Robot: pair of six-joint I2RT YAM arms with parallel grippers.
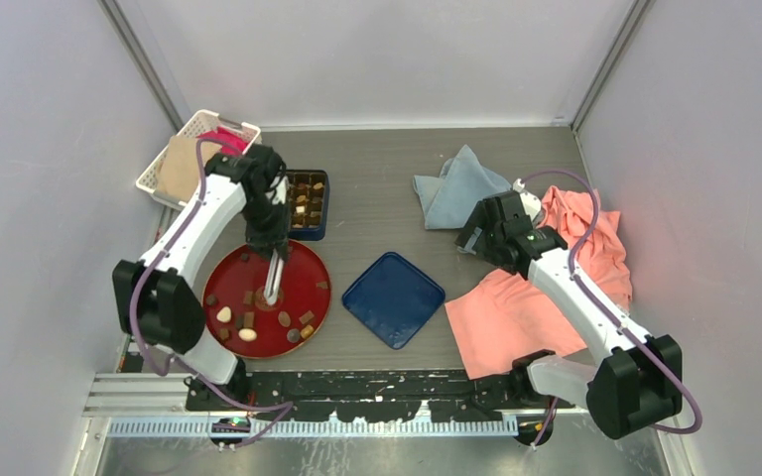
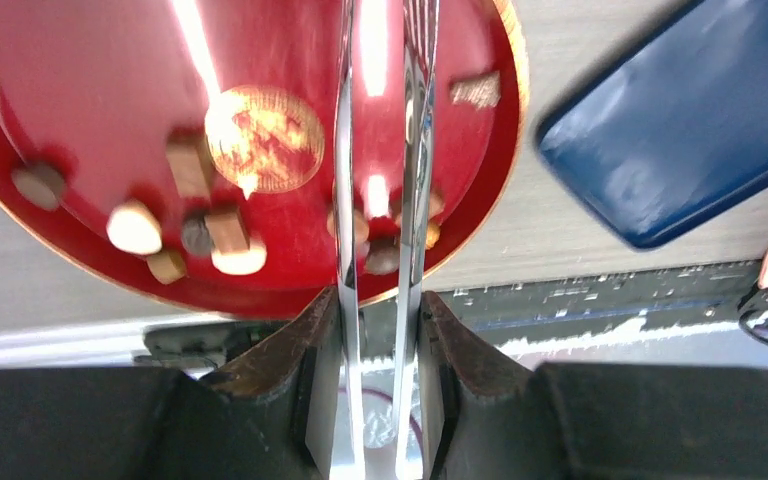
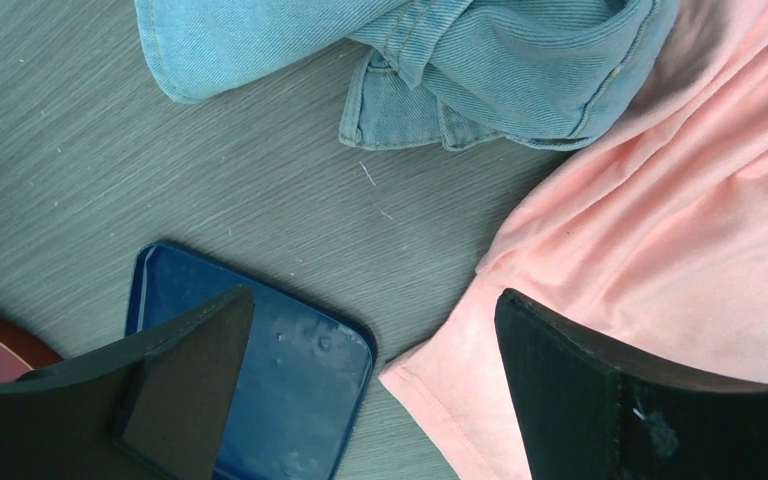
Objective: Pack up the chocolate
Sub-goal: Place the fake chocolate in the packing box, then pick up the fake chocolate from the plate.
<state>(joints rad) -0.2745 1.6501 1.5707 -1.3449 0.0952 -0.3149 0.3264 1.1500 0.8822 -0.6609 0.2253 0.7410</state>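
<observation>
Chocolate pieces (image 1: 248, 334) in brown, tan and cream lie scattered on the round red plate (image 1: 303, 260), mostly along its near side. More pieces fill the dark blue box (image 1: 307, 203) behind the plate. My left gripper (image 1: 266, 238) hangs over the plate, shut on metal tongs (image 1: 275, 278) that point down at it. In the left wrist view the fingers (image 2: 300, 330) press both tong arms (image 2: 345, 200), a narrow gap between them, above the chocolate (image 2: 135, 228) and plate (image 2: 90, 90); the tong tips are out of frame. My right gripper (image 1: 476, 236) (image 3: 372, 300) stands open, holding nothing.
A dark blue lid (image 1: 393, 297) (image 3: 290, 400) lies flat right of the plate. A blue denim cloth (image 1: 456, 188) and a pink cloth (image 1: 536, 307) lie around the right arm. A white basket (image 1: 190, 149) stands at the back left.
</observation>
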